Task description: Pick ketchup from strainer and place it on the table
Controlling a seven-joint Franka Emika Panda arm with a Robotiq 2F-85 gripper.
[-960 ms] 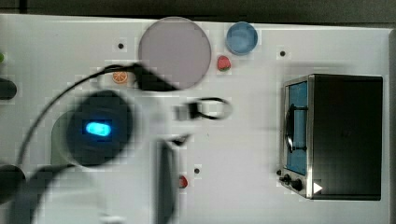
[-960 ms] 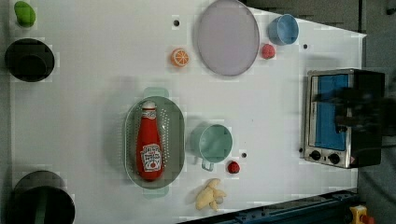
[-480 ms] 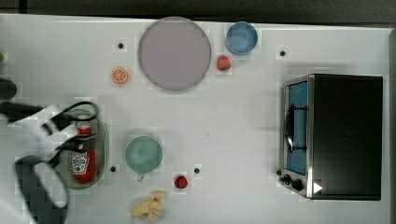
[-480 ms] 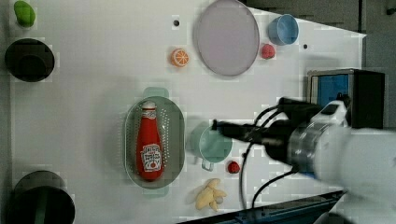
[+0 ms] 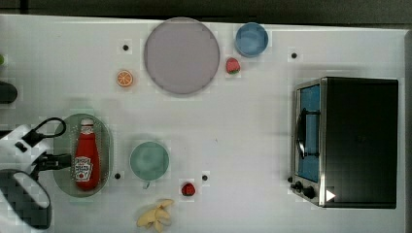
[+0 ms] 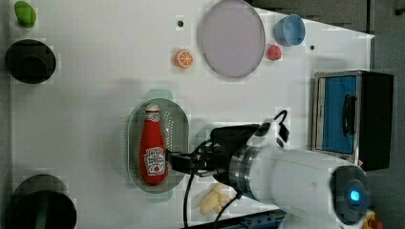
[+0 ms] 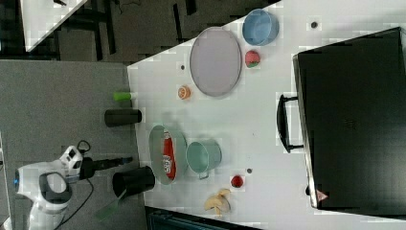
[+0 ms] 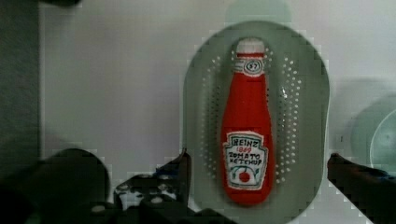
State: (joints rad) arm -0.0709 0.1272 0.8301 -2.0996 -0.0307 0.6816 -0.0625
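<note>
The ketchup (image 5: 87,158) is a red bottle with a white cap. It lies flat in the pale green oval strainer (image 5: 107,145) on the white table (image 5: 243,126). My gripper (image 5: 57,160) hangs open above the strainer, apart from the bottle. From the wrist, the ketchup (image 8: 247,135) lies lengthwise in the strainer (image 8: 196,116), and my gripper (image 8: 259,161) has one finger on each side of the labelled end. In the left view my gripper (image 6: 174,162) reaches in from the left view's right, beside the ketchup (image 6: 153,152) in the strainer (image 6: 179,129).
A green cup (image 5: 149,161) stands close to the strainer on the top view's right, with a strawberry (image 5: 188,189) and a banana (image 5: 155,216) nearby. A grey-lilac plate (image 5: 182,56), orange slice (image 5: 124,77), blue cup (image 5: 251,40) and toaster oven (image 5: 350,141) stand farther off. Black cylinders (image 6: 29,61) flank the table's edge.
The arm has swung across the table from the middle and the oven side to over the strainer. The gripper stayed open. The ketchup has not moved.
</note>
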